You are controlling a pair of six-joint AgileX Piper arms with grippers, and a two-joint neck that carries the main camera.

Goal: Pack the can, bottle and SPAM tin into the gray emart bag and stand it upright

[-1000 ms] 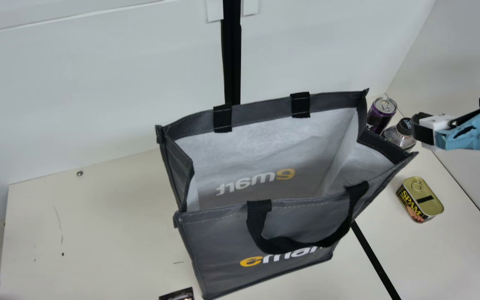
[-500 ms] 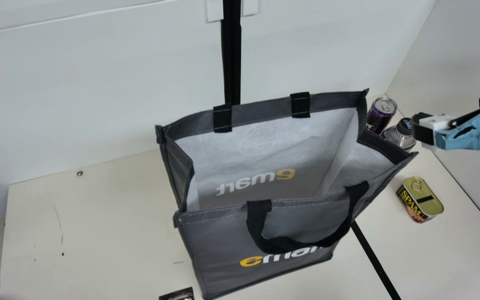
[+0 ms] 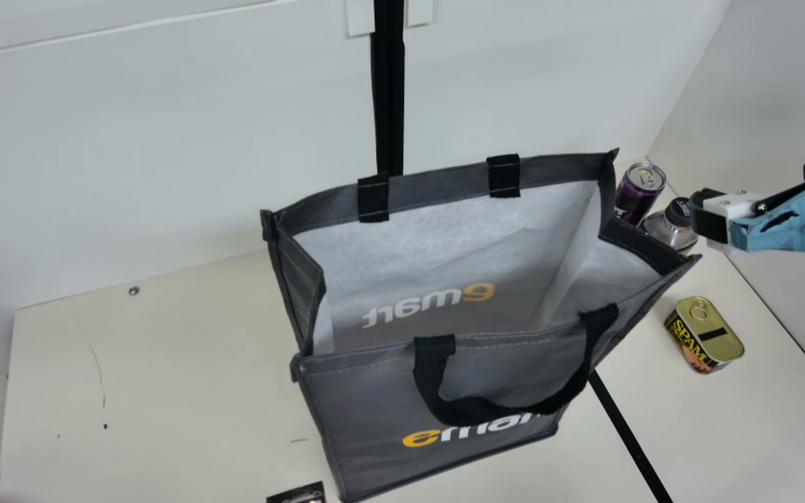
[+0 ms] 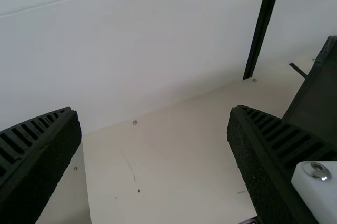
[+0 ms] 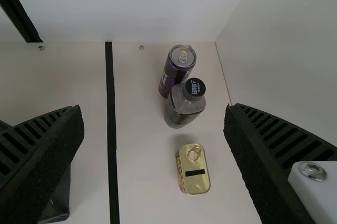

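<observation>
Right claw (image 5: 154,109) wide, empty, presumably poised to grasp. Left claw (image 4: 151,109) wide too, at the table's far left edge, perhaps to steady the bag. Bag upright, mouth agape for loading. Tin (image 5: 194,174), bottle (image 5: 183,107), can (image 5: 176,74) outside, at its right, likely for right-arm reach.

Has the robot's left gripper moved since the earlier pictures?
Yes: the left gripper has come in from the main view's left, toward the table's left edge.

Can (image 3: 641,190), bottle (image 3: 668,229), tin (image 3: 707,335) — right of the bag (image 3: 367,412).
</observation>
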